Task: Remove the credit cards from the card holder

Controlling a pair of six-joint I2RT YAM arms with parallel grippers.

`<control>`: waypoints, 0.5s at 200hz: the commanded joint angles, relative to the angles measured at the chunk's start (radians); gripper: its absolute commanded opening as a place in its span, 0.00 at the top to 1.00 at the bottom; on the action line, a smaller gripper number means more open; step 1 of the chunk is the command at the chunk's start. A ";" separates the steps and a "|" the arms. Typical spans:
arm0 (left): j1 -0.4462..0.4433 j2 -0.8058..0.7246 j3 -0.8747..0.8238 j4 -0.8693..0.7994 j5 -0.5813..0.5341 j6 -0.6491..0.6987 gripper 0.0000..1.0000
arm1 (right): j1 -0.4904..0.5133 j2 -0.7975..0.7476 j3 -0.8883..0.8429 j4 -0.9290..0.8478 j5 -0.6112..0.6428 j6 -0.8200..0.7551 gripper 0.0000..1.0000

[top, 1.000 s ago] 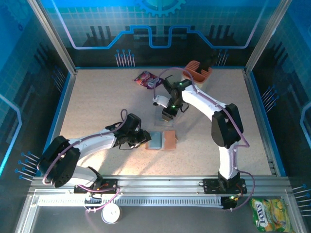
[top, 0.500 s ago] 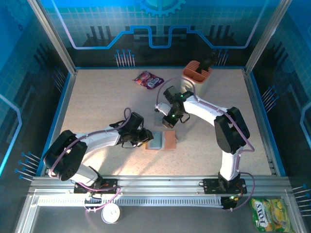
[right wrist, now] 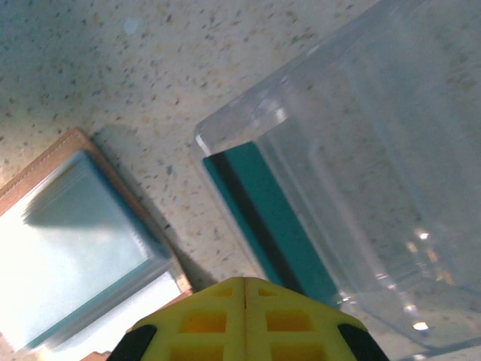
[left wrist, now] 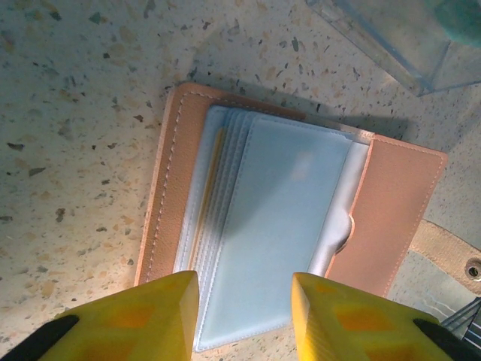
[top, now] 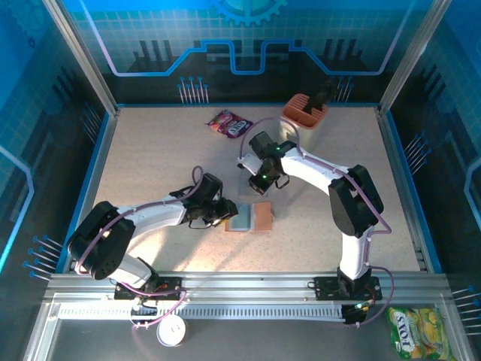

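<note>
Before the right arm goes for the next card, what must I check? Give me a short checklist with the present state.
1. Card holder lies open: ok.
2. Left gripper over its near edge, jaws apart; pressing down: cannot tell.
3. Right gripper open for a pick: not ok, it is shut and empty.
4. Card to take: ok, an orange-edged card sits in the pockets.
5. Clear box apart from the holder: ok, with a teal card inside.
</note>
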 commanded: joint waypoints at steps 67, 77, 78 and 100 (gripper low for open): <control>0.010 -0.027 -0.008 -0.006 0.002 0.027 0.62 | 0.004 0.027 0.154 -0.052 -0.010 -0.020 1.00; 0.010 -0.023 -0.008 -0.005 0.004 0.027 0.62 | 0.009 0.021 0.141 -0.068 -0.060 -0.028 1.00; 0.010 -0.022 -0.007 -0.005 0.005 0.027 0.62 | 0.010 0.019 0.139 -0.068 -0.065 -0.028 1.00; 0.011 -0.014 -0.007 -0.001 0.012 0.025 0.62 | 0.031 -0.008 0.072 -0.062 -0.072 -0.023 1.00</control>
